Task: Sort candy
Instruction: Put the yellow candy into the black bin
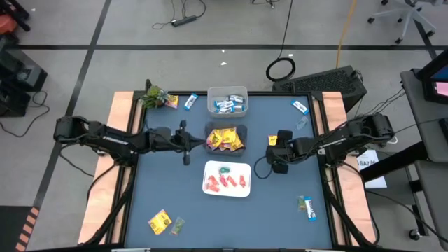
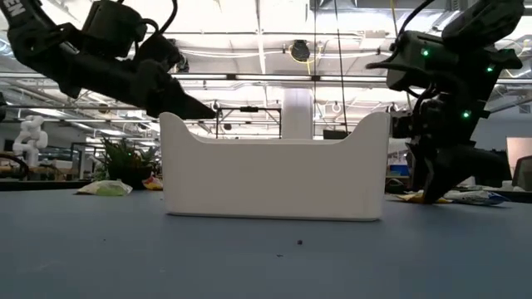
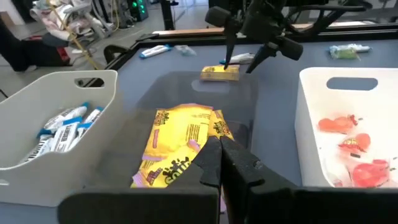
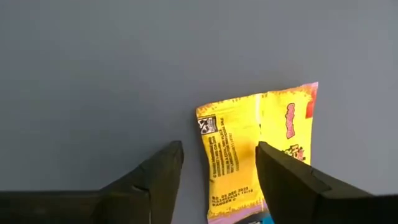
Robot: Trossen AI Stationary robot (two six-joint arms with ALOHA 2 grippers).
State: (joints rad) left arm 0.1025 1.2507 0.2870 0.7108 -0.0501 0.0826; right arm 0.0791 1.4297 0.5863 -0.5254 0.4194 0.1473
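While both dark arms are reaching inward over the blue-grey table (image 1: 175, 203), the scene is reading as follows.

Right gripper (image 4: 217, 180): standing with its two dark fingers spread wide apart, pointing down at the table and straddling one edge of a flat yellow packet, gripping nothing.

Yellow square foil packet with red marks (image 4: 258, 149): lying flat on the table just right of the middle bin, under the right gripper, one finger overlapping it and the other beside it over bare table.

Left gripper (image 3: 225, 163): hanging over the middle bin with its fingers pressed together, carrying nothing visible.

Dark translucent middle bin (image 1: 208, 129): holding a heap of yellow packets (image 3: 180, 140).

White plastic far bin (image 1: 210, 94): holding blue-and-white narrow bars (image 1: 229, 105).

White plastic near bin (image 1: 207, 187): holding small red pieces (image 1: 227, 182) and one green piece.

Loose candy: one yellow packet (image 1: 159, 221) lying near the table's front left corner, blue-and-white bars lying at the back edge (image 1: 191, 102), the back right (image 1: 299, 106) and the front right (image 1: 309, 208).

Green leafy plant-like object (image 1: 154, 96): sitting at the back left corner.
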